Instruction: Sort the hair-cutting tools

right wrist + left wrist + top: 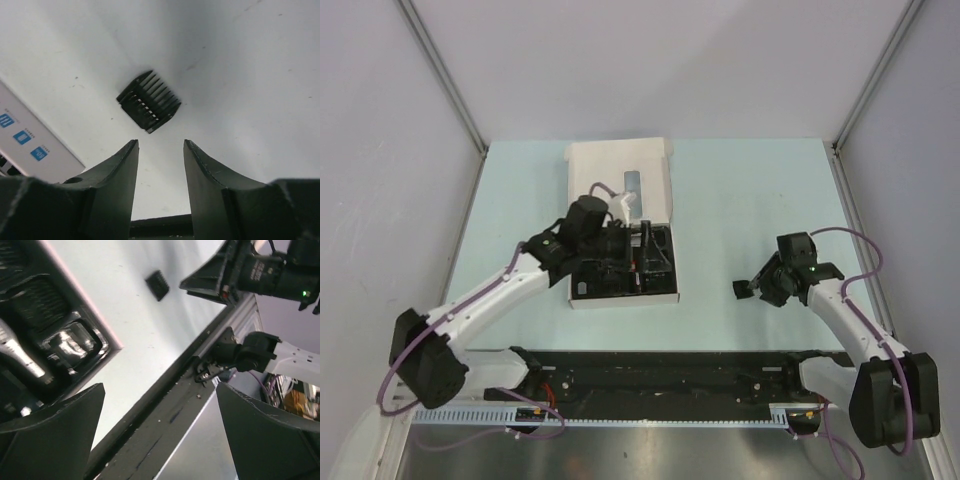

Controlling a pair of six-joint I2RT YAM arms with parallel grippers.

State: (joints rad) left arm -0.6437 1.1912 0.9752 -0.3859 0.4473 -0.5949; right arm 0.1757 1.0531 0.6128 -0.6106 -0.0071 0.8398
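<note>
I'm working in a robotics lab cell. A pale blue-green tabletop is boxed in by plain grey wall panels on aluminium corner posts. A white-and-black left arm and right arm are bolted to a black metal rail along the frame's bottom, trailing purple cables.

Left gripper: fingers fill lower left and lower right corners, wide apart, nothing between them. Left side of frame: white box rim, black tray inside, silver-bodied clipper lying in tray. Comb guard alone on pale table, upper centre, apart from box. Right arm upper right, green light lit. Black rail runs diagonally, lower centre to upper right.
</note>
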